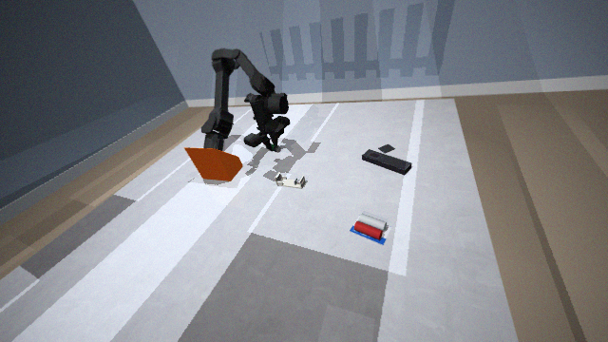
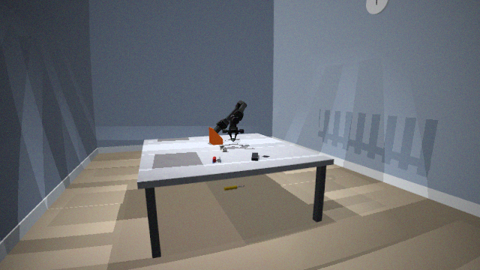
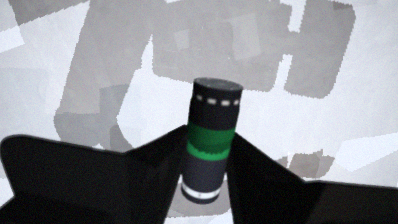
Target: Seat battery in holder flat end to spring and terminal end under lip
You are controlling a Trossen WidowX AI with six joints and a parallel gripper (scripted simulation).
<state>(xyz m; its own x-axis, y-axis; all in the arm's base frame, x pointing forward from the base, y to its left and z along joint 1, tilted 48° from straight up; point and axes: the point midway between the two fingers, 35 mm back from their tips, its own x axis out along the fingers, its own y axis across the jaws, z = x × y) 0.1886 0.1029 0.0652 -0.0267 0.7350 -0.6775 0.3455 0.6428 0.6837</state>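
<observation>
One arm, elbow high, claw (image 1: 274, 148) (image 2: 233, 140) (image 3: 208, 135) pointing down, gripping battery (image 3: 212, 142)

The top view looks down at a slant on the desk (image 1: 328, 199) (image 2: 240, 177); the exterior, farther off, faces it side-on; the wrist looks closely past the fingers (image 1: 274, 146) (image 2: 233, 139).

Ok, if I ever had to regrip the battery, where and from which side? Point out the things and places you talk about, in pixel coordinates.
I'd pinch the battery (image 3: 207, 172) (image 1: 273, 146) around its green band (image 3: 211, 141), the gripper (image 3: 208, 135) (image 1: 274, 147) (image 2: 233, 139) coming from above, across its length. It's a straight cylinder banded near mid-length, so both ends should stay free.
</observation>
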